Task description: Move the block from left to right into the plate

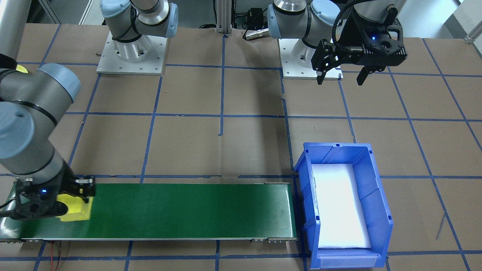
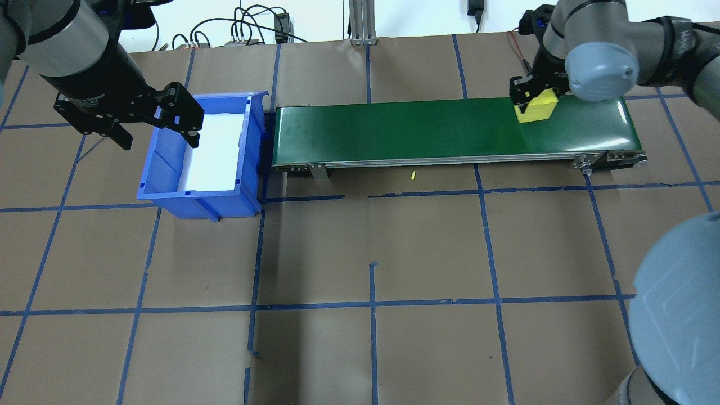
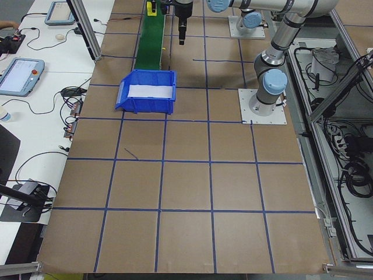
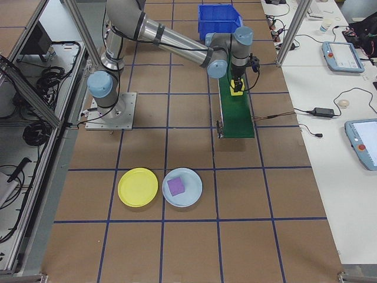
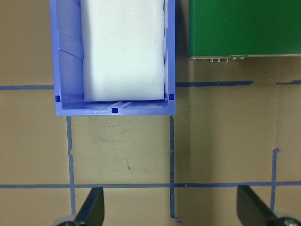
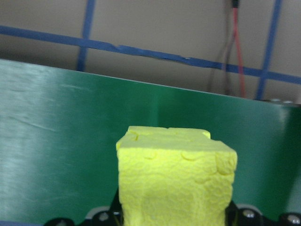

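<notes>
A yellow foam block (image 2: 538, 108) sits at the right end of the green conveyor belt (image 2: 422, 126). My right gripper (image 2: 533, 100) is shut on this block, and in the right wrist view the block (image 6: 176, 179) fills the space between the fingers. I cannot tell whether it rests on the belt or hangs just above it. The yellow plate (image 4: 138, 187) lies on the table on the robot's right, far from the belt. My left gripper (image 2: 157, 135) hangs open and holds nothing, over the near edge of the blue bin (image 2: 163, 191).
The blue bin holds a white foam pad (image 5: 123, 47) and stands against the belt's left end. A light blue plate (image 4: 191, 197) with a purple block (image 4: 176, 186) lies beside the yellow plate. Blue tape lines grid the brown table. A red wire (image 6: 237, 56) runs behind the belt.
</notes>
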You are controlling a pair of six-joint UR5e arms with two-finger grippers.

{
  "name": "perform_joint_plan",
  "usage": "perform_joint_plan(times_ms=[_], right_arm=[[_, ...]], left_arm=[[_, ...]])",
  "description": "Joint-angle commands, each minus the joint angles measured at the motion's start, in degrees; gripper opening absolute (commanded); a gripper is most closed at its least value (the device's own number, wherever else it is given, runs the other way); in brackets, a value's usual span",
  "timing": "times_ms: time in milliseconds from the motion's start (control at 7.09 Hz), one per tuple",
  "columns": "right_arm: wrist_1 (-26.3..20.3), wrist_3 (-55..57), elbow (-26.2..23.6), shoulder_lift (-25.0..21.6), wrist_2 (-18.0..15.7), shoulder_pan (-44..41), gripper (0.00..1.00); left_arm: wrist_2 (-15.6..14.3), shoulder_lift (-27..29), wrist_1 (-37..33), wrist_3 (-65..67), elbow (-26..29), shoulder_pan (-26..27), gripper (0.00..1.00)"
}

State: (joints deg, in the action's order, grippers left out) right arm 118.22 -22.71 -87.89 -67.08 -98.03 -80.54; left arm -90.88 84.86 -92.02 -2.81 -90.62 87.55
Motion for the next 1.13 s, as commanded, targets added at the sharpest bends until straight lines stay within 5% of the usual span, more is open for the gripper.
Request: perform_joint_plan(times_ms=[0, 423, 564, 705, 987], right_arm=[[-0.3, -24.6, -3.3, -7.5, -8.3, 13.9, 0.07], [5.6, -47.6, -13.6, -9.6, -7.7, 44.3, 0.06], [6.1, -50.2, -16.3, -9.6, -3.5, 54.0, 0.06], [5.8, -50.8, -18.8, -9.6, 0.5, 60.2, 0.07], [5.6, -48.8, -22.1, -9.6, 0.6, 63.7, 0.08]], left_arm=[[0.0, -0.1, 0.0, 0.0, 0.0, -0.1, 1.0], [0.0, -0.1, 0.0, 0.0, 0.1, -0.3, 1.0], [-0.1, -0.1, 0.0, 0.0, 0.0, -0.3, 1.0], [0.0, -0.1, 0.0, 0.0, 0.1, -0.2, 1.0], [-0.1, -0.1, 0.0, 0.0, 0.0, -0.3, 1.0]])
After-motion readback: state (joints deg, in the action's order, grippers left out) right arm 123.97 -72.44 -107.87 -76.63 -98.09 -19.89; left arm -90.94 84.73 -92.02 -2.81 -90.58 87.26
